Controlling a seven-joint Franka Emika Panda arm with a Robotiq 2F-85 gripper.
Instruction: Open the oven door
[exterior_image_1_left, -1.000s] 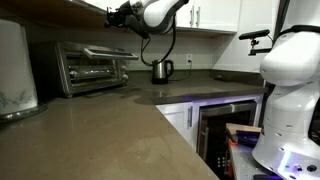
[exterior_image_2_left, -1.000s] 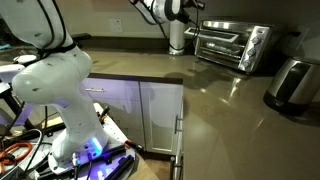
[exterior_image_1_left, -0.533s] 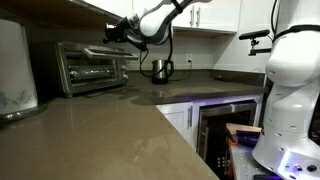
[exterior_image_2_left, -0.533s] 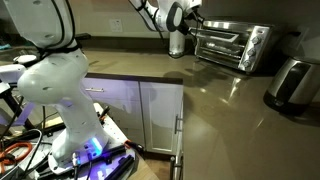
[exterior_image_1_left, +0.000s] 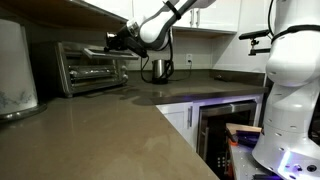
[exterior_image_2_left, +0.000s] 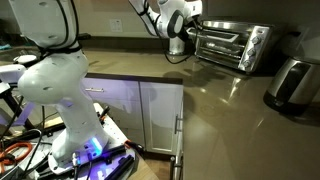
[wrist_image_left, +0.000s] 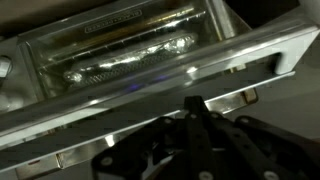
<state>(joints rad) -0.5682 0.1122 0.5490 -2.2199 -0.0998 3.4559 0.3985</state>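
A small stainless toaster oven (exterior_image_1_left: 92, 66) stands on the counter against the wall, also seen as the toaster oven (exterior_image_2_left: 232, 45). The oven door (exterior_image_1_left: 88, 71) with its glass pane looks closed in both exterior views. In the wrist view the oven door (wrist_image_left: 115, 45) fills the top, with its silver bar handle (wrist_image_left: 250, 68) running across below it. My gripper (exterior_image_1_left: 110, 42) is shut with nothing in it and hovers at the door's top edge. Its closed tips, the gripper (wrist_image_left: 196, 103), sit right at the handle; contact is unclear. The gripper (exterior_image_2_left: 193, 24) reaches the oven's upper front corner.
A kettle (exterior_image_1_left: 162, 69) stands beside the oven, near the arm. A paper towel roll (exterior_image_1_left: 15, 62) sits at the counter's other end, and a silver toaster (exterior_image_2_left: 291, 82) is there too. Upper cabinets (exterior_image_1_left: 215, 14) hang above. A dark built-in appliance (exterior_image_1_left: 226, 122) sits under the counter.
The arm has come down from near the upper cabinets to the top front edge of the toaster oven. The gripper stayed shut.
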